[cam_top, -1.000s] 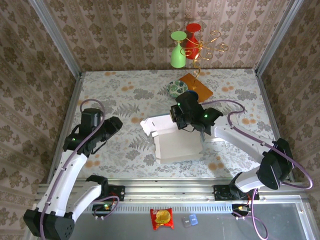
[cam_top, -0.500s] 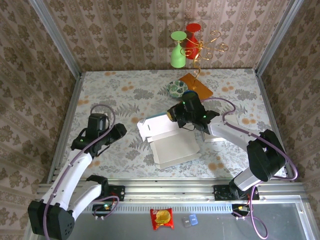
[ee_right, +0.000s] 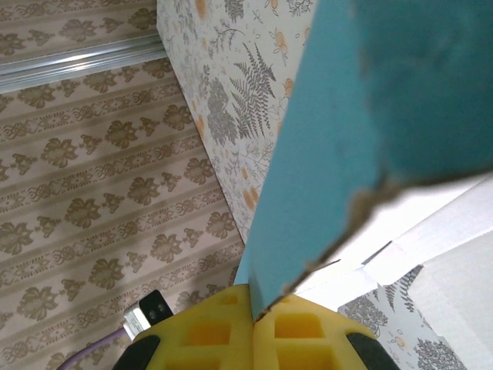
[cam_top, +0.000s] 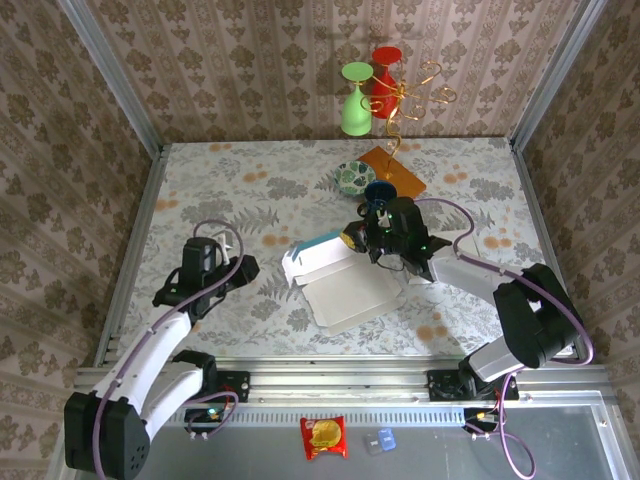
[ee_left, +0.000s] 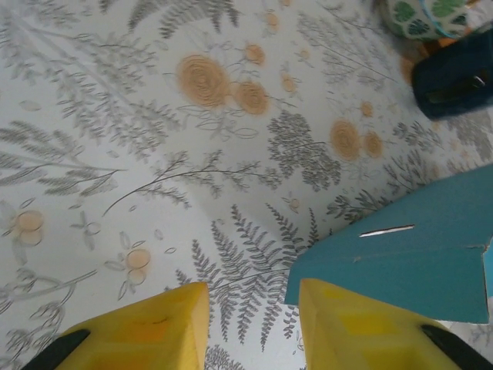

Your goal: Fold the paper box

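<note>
Floral table [cam_top: 240, 200], half-folded paper box [cam_top: 350, 295], teal-backed

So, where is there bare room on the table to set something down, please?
Bare: the far-left table, between the left rail and the patterned plate. Crowded: around the paper box, right gripper and orange stand base.

so the flat white-and-teal paper box [cam_top: 345, 288] sits mid floral-cloth table [cam_top: 230, 190], left gripper [cam_top: 240, 266] to its left, right gripper [cam_top: 354, 238] at its back edge, patterned round dish [cam_top: 353, 177] and dark blue cup [cam_top: 379, 190] behind that
</note>
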Available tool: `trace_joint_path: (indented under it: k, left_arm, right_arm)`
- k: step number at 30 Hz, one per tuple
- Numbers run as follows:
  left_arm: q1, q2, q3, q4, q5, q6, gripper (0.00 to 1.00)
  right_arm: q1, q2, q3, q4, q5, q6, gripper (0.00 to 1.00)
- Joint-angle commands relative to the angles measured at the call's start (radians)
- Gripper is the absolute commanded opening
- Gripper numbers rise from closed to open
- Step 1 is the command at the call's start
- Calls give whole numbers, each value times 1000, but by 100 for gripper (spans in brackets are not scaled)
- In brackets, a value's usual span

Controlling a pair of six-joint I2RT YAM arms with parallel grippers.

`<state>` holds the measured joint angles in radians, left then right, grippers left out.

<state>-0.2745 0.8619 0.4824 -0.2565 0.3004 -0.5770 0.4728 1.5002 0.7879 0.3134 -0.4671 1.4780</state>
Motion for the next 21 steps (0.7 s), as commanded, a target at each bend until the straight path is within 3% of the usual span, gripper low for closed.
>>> trace_joint_path:
  k: [1,21]
  left_arm:
    - [-21,-13,-39,138,80,115,36]
    - [-175,232,-22,315,169,369,37]
  right_arm:
    - [-26,-9,-38,77,-73,-58,0]
    - [-56,64,-71,197,-130,-75,0]
